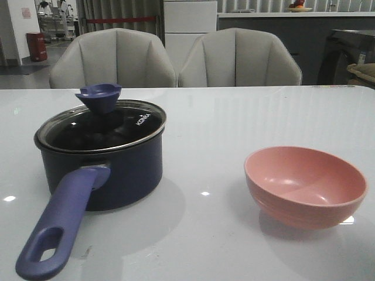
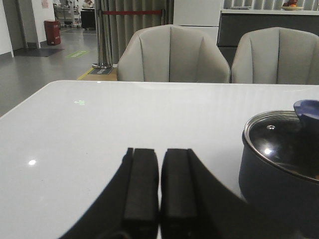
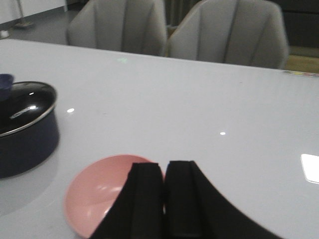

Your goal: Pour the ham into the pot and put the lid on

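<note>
Glass lid (image 1: 102, 124) seated on navy saucepan (image 1: 99, 167), left of frame; pink bowl (image 1: 304, 184) at lower right looks empty — ham not visible. Left gripper (image 2: 159, 186) and right gripper (image 3: 164, 196) pressed together, holding nothing. Risk: long handle (image 1: 58, 228) juts toward frame's lower edge — stray arm sweep could knock pot.

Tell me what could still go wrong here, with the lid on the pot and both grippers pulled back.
1. The lid looks level and fully seated on the pot, but it could still slip if bumped.
2. The pot's long handle points toward the robot's side of the table, so the left gripper, shut close by, could catch it when it moves.
3. The right gripper is shut on the near side of the pink bowl, which looks empty; a low move might knock it.
</note>
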You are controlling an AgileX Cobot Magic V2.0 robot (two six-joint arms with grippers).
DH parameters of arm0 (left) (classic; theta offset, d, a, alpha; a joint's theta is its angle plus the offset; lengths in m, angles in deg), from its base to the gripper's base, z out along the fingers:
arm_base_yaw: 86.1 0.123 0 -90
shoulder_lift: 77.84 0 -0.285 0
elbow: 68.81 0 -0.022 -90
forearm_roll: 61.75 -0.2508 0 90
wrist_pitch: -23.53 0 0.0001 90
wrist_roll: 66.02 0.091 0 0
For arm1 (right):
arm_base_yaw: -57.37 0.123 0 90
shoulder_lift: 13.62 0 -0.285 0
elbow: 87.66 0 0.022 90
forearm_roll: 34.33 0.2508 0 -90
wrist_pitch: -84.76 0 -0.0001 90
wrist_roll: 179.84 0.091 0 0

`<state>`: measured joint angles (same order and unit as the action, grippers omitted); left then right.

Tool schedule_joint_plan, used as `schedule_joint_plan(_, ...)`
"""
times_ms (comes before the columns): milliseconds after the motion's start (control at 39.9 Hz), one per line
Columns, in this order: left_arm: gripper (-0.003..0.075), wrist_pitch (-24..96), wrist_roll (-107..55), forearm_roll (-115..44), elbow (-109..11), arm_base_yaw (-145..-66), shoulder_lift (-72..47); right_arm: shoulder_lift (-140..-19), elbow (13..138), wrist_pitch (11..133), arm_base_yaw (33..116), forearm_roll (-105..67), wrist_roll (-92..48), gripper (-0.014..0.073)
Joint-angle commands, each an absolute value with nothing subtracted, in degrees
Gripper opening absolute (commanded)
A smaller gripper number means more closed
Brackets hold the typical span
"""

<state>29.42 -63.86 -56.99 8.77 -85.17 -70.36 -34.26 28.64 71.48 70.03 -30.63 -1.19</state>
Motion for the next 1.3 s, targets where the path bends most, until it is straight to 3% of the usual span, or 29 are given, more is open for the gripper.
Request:
schedule_joint_plan(0, 0.0114, 25.38, -64.28, -56.53, 10.65, -85.19, -71.62, -31.35, 28.07, 78.85, 64.25, -31.27, -1.57, 0.0148)
schedule_joint_plan(151, 0.0114, 25.38, -64.28, -56.53, 10.65, -85.19, -71.62, -24.77, 21.20, 85.62, 59.20, -31.72, -1.57, 0.0148)
schedule_joint_plan(351, 0.0114, 25.38, -64.28, -56.53, 10.65, -85.19, -71.51, -19.87, 13.03, 92.53, 59.02, -33.20, -1.06, 0.0148)
schedule_joint_plan(1280, 0.0114, 25.38, -64.28, -56.53, 10.65, -85.19, -71.51, -19.81, 13.03, 92.06, 59.02, -34.33, -0.40, 0.0148)
